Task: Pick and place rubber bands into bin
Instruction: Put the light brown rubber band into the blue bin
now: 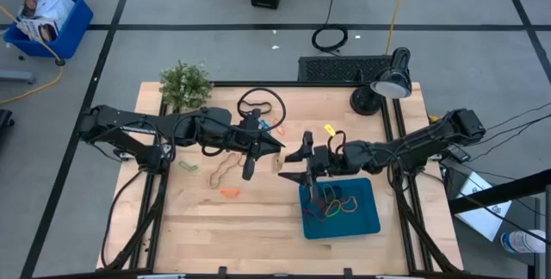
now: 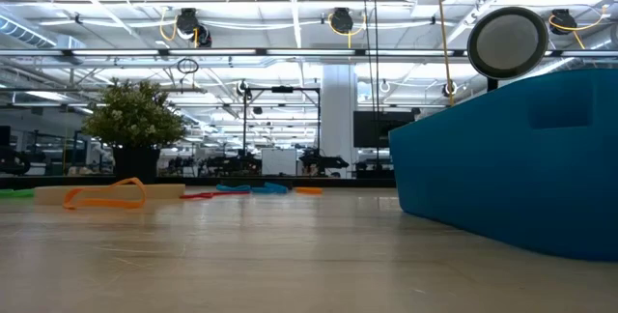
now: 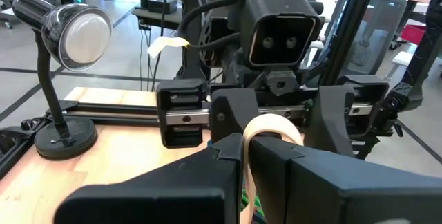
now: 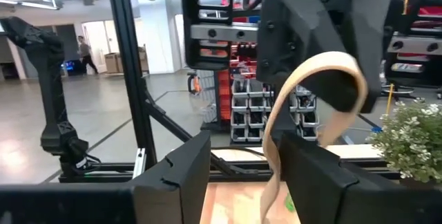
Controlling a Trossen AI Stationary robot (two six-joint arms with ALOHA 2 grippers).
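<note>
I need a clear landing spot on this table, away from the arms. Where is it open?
The near-left boards, between the orange band and the table's near edge, left of the bin, are bare. The middle is crowded: both grippers meet there over a tan band, with loose bands beside the plant.

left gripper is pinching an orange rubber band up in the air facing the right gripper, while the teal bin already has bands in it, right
Not quite: the left gripper pinches a tan rubber band, not an orange one, as both wrist views show. The rest holds: it faces the open right gripper, and the teal bin already holds bands.
</note>
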